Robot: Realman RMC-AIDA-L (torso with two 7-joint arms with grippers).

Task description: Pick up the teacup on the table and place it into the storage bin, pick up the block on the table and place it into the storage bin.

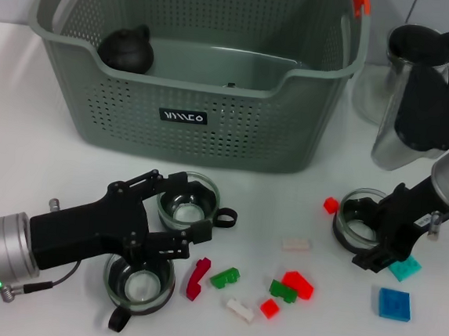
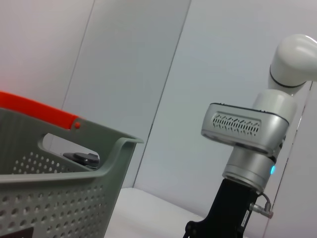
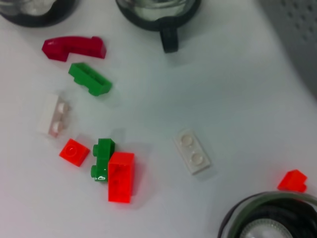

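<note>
Three glass teacups stand on the white table: one [image 1: 188, 200] in front of the storage bin [image 1: 194, 71], one [image 1: 137, 282] nearer the front edge, one [image 1: 359, 219] to the right. My left gripper [image 1: 183, 205] is open, raised over the table, with a finger on either side of the first teacup. My right gripper [image 1: 380, 237] hangs at the right teacup's [image 3: 270, 218] near rim. Several blocks lie between the cups: dark red [image 1: 197, 278], green [image 1: 224, 277], red [image 1: 298, 284], white [image 1: 296, 243]. The bin [image 2: 59, 188] holds a black round object [image 1: 125, 49].
A glass teapot [image 1: 415, 98] with a black lid stands right of the bin, just behind my right arm. A cyan block [image 1: 404, 268] and a blue plate [image 1: 394, 303] lie at the right. The bin's orange handle clips [image 1: 360, 1] stick up at its corners.
</note>
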